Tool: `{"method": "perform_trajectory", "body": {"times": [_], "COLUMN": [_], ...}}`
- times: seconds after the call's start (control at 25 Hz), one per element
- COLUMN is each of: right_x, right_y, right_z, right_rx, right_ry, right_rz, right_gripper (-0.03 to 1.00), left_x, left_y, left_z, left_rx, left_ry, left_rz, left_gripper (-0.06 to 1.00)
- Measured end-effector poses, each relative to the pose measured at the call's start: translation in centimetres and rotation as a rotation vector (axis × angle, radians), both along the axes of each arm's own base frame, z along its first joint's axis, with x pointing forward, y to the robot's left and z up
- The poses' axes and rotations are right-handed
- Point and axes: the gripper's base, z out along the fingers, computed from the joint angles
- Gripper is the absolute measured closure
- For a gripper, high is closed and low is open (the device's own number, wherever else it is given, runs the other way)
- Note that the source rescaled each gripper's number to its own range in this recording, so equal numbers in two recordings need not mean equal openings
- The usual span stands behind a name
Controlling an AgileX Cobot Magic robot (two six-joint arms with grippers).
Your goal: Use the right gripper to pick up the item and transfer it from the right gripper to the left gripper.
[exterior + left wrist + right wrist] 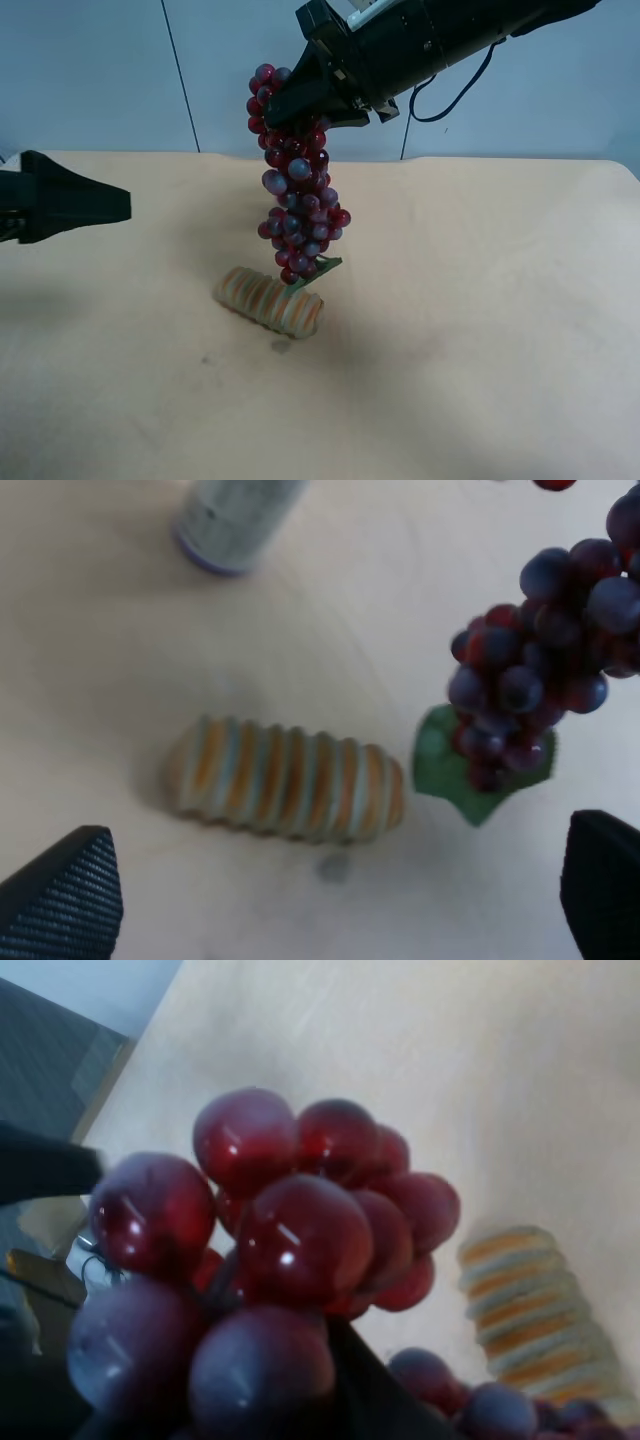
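My right gripper is the arm coming in from the exterior high view's upper right. It is shut on the top of the grape bunch and holds it in the air, hanging down with its green leaf just above the table. The right wrist view is filled by the dark-red grapes. My left gripper is open and empty. It shows as a black wedge at the exterior high view's left edge, well apart from the bunch. The bunch's lower end and leaf show in the left wrist view.
A ribbed orange-tan roll lies on the beige table right under the hanging bunch; it also shows in both wrist views. A purple-ended white can lies beyond the roll in the left wrist view.
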Motion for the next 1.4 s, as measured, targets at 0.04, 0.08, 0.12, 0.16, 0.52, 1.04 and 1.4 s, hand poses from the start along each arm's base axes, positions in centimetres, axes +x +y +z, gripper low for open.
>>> {"method": "perform_trajectory", "body": {"times": [0.04, 0.08, 0.12, 0.16, 0.52, 1.04, 1.4], "right_x": [0.0, 0.0, 0.0, 0.0, 0.0, 0.1, 0.0], "right_y": [0.0, 0.0, 0.1, 0.1, 0.4, 0.6, 2.0], "right_z": [0.0, 0.0, 0.1, 0.2, 0.6, 1.2, 1.3], "right_rx": [0.001, 0.005, 0.013, 0.021, 0.085, 0.158, 0.167], "right_ry": [0.000, 0.002, 0.005, 0.008, 0.034, 0.063, 0.029], "right_rz": [0.000, -0.001, -0.003, -0.006, -0.024, -0.049, -0.096], "right_gripper": [0.96, 0.96, 0.96, 0.96, 0.96, 0.96, 0.97], "left_x": [0.8, 1.5, 2.0, 2.7, 6.9, 11.5, 12.2], "left_y": [-0.2, -0.4, -0.7, -1.0, -3.3, -3.7, -3.8], "left_z": [-0.6, -1.1, -1.6, -2.1, -6.4, -6.4, -5.6], "left_rx": [-0.026, -0.043, -0.055, -0.084, -0.335, -0.393, -0.381], "left_ry": [0.019, 0.024, 0.017, 0.013, -0.016, -0.088, -0.136], "left_rz": [-0.013, -0.037, -0.074, -0.106, -0.391, -0.479, -0.494], "left_gripper": [0.14, 0.14, 0.14, 0.14, 0.14, 0.14, 0.14]}}
